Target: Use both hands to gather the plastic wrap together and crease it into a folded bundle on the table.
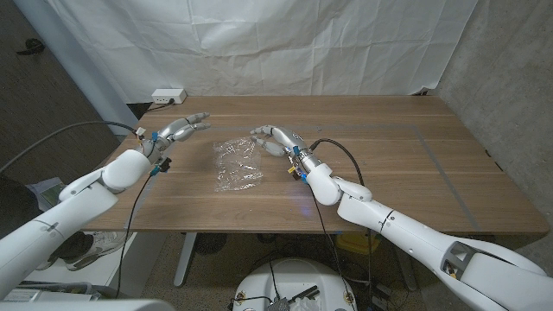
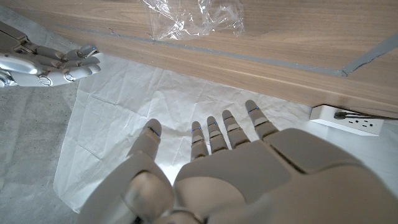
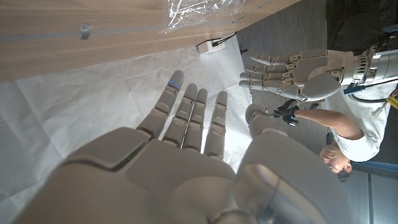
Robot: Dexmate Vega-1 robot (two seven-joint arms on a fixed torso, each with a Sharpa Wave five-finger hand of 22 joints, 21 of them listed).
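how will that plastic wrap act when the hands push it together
The plastic wrap looks thin, clear and crinkled, so it will likely flop and bunch rather than hold shape. Lying loose on the table, it probably slides easily and may spring back open.

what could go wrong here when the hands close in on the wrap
The plastic wrap lies loose and crumpled on the table, so it may slide ahead of a hand instead of gathering. The right hand is near its far corner and the left hand is near the other far corner, so uneven contact could push it sideways.
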